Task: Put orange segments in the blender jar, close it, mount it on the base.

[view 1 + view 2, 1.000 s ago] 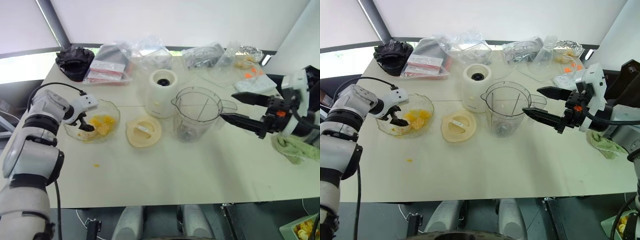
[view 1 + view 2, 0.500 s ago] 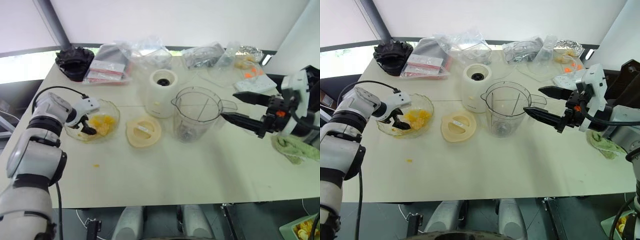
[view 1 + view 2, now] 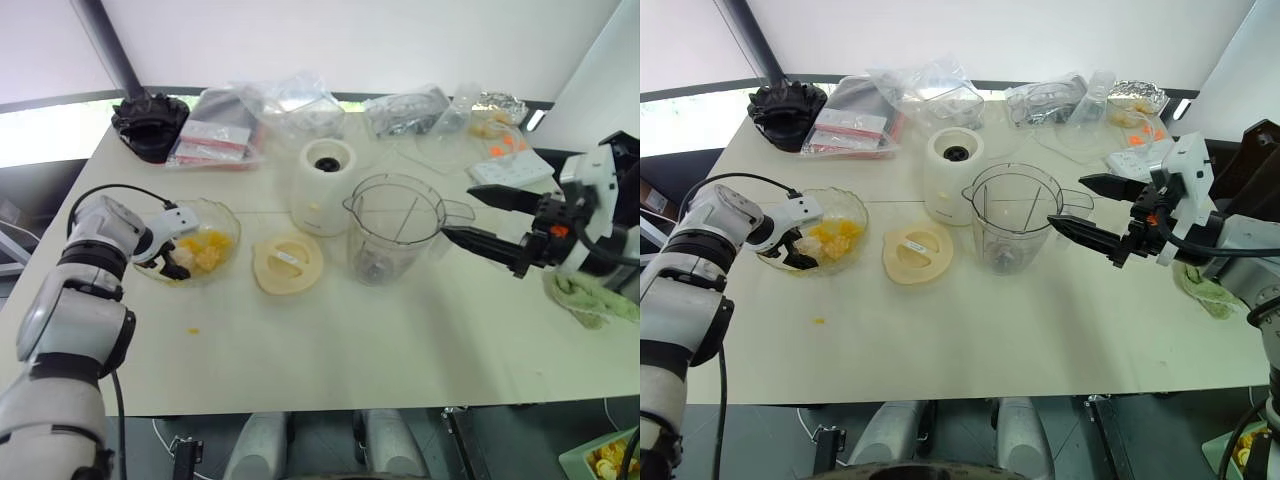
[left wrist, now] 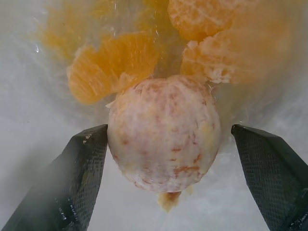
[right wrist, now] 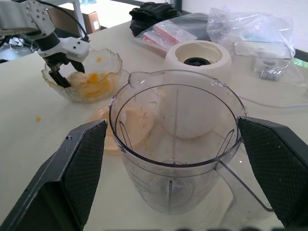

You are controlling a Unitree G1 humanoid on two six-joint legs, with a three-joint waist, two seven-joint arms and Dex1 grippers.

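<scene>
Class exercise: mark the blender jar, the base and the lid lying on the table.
blender jar [image 3: 392, 228], left eye view, clear side wall.
base [image 3: 325, 190], left eye view, cream front.
lid [image 3: 287, 262], left eye view, flat top.

Left hand [image 3: 172, 262] lower in dish [image 3: 222, 212].

At centre stand the empty blender jar [image 3: 394, 227] and the base [image 3: 324, 186]; at left, the left gripper [image 3: 172, 262] dips into a dish [image 3: 222, 215] of orange segments [image 3: 205, 248].
</scene>
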